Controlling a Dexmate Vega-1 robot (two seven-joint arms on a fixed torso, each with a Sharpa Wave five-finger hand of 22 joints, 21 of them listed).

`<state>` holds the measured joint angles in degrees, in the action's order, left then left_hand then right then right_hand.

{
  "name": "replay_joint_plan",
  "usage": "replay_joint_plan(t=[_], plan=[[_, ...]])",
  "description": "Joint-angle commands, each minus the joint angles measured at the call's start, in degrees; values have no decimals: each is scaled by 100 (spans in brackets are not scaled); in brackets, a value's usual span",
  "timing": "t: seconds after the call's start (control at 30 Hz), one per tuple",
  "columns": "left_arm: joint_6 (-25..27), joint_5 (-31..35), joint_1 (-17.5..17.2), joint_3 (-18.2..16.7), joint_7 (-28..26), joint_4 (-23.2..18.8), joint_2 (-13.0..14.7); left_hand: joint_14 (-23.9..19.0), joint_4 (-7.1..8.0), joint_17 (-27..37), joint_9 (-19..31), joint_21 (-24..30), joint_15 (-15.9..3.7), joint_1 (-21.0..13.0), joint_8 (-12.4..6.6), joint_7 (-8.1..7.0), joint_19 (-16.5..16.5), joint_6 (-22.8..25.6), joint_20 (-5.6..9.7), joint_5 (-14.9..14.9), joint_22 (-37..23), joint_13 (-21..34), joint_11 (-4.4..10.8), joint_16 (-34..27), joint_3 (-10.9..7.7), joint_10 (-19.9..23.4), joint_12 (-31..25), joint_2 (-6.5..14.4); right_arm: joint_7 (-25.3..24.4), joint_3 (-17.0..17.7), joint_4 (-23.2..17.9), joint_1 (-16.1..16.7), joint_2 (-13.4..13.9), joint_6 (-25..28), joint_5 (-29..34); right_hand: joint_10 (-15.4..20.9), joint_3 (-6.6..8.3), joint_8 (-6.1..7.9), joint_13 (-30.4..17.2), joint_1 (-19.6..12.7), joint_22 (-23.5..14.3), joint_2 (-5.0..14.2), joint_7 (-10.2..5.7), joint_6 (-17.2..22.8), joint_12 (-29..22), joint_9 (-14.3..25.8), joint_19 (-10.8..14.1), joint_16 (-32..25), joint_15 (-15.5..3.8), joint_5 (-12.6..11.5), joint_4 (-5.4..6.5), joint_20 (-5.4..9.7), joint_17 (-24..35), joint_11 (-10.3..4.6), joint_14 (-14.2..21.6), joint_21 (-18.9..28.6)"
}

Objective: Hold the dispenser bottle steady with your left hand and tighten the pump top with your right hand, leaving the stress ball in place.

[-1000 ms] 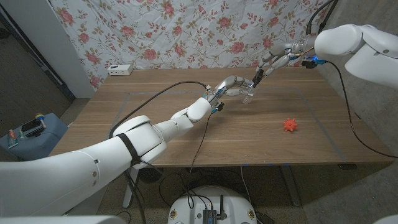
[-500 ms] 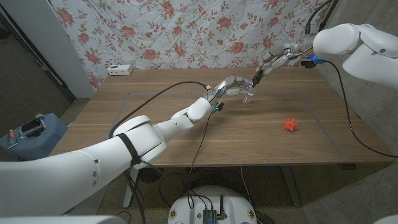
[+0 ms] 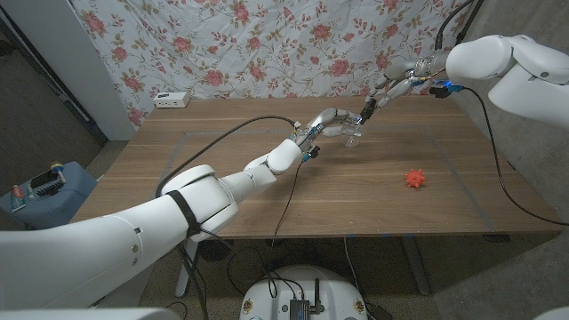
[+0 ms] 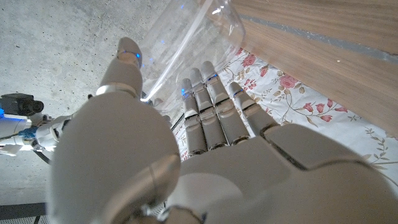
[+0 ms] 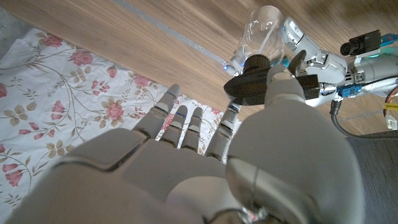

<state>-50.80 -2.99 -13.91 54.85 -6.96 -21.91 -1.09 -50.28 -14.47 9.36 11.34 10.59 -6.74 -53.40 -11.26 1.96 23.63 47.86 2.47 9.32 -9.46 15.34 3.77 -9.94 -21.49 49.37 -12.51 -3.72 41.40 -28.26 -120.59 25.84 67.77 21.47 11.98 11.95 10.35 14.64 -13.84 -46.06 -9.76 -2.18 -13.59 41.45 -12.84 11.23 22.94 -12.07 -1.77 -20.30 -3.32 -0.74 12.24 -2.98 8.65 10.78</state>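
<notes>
Behind the wooden table [image 3: 267,191] (floral cloth [image 3: 267,44] backing), both robot hands grip the dispenser bottle [image 3: 354,135].

1. You see even, soft light over the table [image 3: 267,178] in the head view, with faint shadows only.
2. Around the table, the frame corners bend and darken slightly.
3. Your left hand [image 4: 186,155] looks soft and out of focus up close.
4. The dispenser bottle [image 4: 186,31] shows pale glare streaks.

A makeshift lab: floral sheet backdrop [image 3: 267,44], taped wooden table [image 3: 222,151].
</notes>
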Motion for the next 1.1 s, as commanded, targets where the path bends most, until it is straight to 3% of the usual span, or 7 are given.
replay_joint_plan(t=[0.03,0.47,0.7,0.8,1.1], plan=[[-22,2,-33,-21,-1,-12,3,-39,579,-3,27,15,-310,387,-23,-312,38,555,561,53,-14,26,68,-16,-620,88,-25,516,144,-95,13,-98,-51,-22,153,-60,51,-59,-3,-165,-14,0,84,-81,36,6,-66,23,28,2,-108,-30,3,-27,-65,-32],[4,16,-34,-18,-54,-6,-7,-41,580,-3,27,15,-304,395,-16,-310,35,534,559,53,-14,30,91,-17,-625,84,-24,520,-33,32,101,46,-20,-271,79,-148,158,-175,-3,-442,-17,37,82,-289,67,12,-184,47,5,-25,-291,-73,-6,-137,-145,-28],[6,48,-31,8,-139,-4,-5,-44,578,-2,27,16,-304,396,-24,-315,35,554,557,52,-14,30,72,-19,-626,90,-26,517,-129,99,188,114,-4,-454,15,-232,187,-286,-4,-549,-17,16,86,-537,90,7,-293,58,43,-43,-376,-123,0,-72,-212,-34],[1,73,-29,26,-186,-5,-1,-43,579,-2,27,17,-304,398,-22,-310,36,549,560,52,-14,29,69,-18,-627,87,-24,517,-150,107,207,130,6,-488,32,-275,210,-329,-5,-621,-17,13,84,-651,101,4,-344,60,67,-58,-422,-140,0,-108,-238,-35],[-81,109,-53,47,-271,-19,17,-49,588,-1,28,15,-297,410,-24,-318,28,555,562,52,-15,31,98,-21,-630,93,-26,527,-322,173,279,216,24,-641,64,-306,245,-381,-6,-710,-14,30,82,-826,100,-1,-494,58,68,-85,-468,-193,7,-79,-283,-55]])
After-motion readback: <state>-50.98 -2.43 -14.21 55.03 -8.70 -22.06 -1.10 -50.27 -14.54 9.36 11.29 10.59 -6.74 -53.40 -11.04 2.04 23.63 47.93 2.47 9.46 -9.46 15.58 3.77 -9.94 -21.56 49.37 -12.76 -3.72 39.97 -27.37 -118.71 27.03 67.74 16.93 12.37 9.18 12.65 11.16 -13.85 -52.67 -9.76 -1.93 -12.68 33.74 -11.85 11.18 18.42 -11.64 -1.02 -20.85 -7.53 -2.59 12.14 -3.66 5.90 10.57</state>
